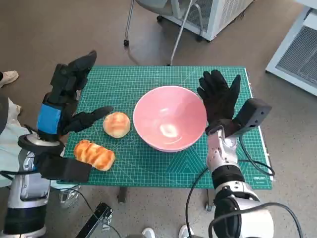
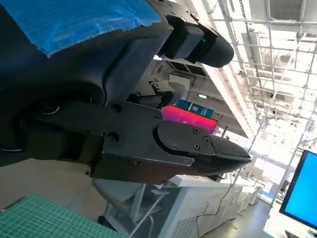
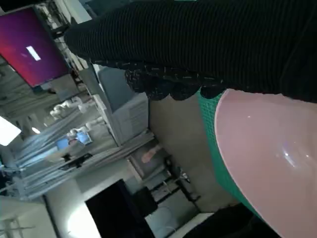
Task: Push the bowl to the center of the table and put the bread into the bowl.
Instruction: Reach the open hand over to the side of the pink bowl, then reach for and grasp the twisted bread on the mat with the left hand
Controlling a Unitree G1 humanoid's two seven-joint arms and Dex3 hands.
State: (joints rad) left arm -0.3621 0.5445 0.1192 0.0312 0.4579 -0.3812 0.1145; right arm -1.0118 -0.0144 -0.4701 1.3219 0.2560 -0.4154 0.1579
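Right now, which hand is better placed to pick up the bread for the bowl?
Left. The left hand hangs open right beside the round golden bread roll and the long twisted loaf. The right hand sits on the far side of the pink plastic bowl, which blocks its path.

Left hand: black, blue tape across back. Right hand: black knitted glove. Pale forearms, black cables.

Two robot arms reach up from below, both hands empty.

The left hand, black with blue tape, spreads its fingers, thumb pointing inward. The gloved right hand points forward, fingers apart.
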